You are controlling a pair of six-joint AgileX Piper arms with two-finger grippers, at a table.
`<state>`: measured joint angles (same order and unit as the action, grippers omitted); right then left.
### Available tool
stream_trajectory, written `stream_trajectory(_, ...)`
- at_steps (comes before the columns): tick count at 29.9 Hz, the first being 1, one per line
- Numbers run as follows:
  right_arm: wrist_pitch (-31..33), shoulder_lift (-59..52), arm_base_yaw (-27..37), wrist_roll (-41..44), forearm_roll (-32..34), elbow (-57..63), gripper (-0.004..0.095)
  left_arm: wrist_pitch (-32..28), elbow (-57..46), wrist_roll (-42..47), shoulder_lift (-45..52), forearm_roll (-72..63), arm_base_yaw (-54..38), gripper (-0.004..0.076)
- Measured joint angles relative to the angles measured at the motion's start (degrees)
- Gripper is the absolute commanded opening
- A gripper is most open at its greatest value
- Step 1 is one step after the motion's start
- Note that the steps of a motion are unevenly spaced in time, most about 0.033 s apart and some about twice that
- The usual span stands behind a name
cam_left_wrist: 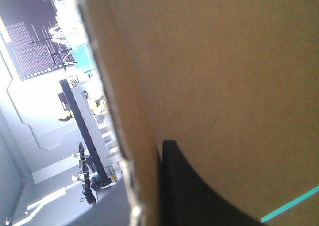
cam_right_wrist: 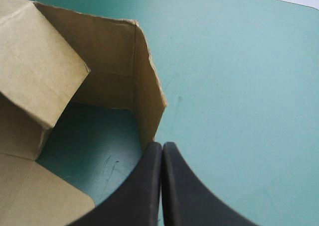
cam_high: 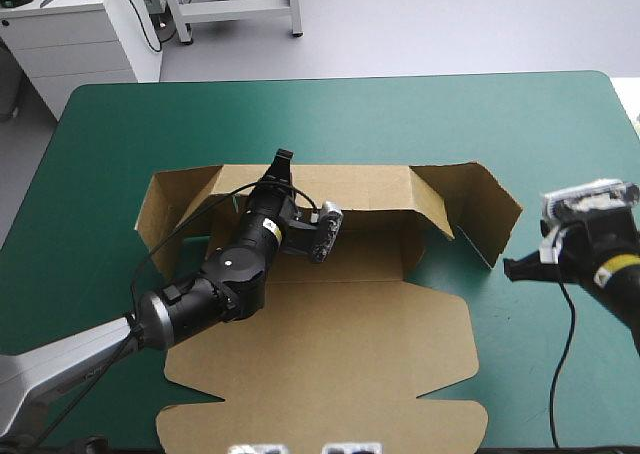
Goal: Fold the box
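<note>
While the box point(cam_high: 330, 364) lies flat on the cover point(cam_high: 300, 109), far wall and side flaps raised, the left gripper point(cam_high: 283, 164) is clamped on the far wall's top edge, its arm lying across the box floor. The right gripper point(cam_right_wrist: 162, 154) is closed and empty, above the cover just outside the box's right flap point(cam_high: 480, 209), tips at the flap's edge.

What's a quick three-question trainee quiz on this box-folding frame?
1. True or false: the right gripper has its fingers shut, holding nothing.
2. Where on the box does the left gripper grip? A far wall; B near edge; C right side flap.
3. Fill in: the lid lies ___ on the teal-green cover.
Key: 1 true; 2 A; 3 flat.
</note>
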<state>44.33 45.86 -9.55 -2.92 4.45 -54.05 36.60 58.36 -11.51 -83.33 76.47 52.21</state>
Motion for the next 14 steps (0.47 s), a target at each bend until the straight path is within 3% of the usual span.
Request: stream_trajectory(14,2.39,31.92,0.00,-8.08,-5.05,-24.45,-0.0014,0.00,-0.06,0.87,0.00,0.00,0.00,-0.0008)
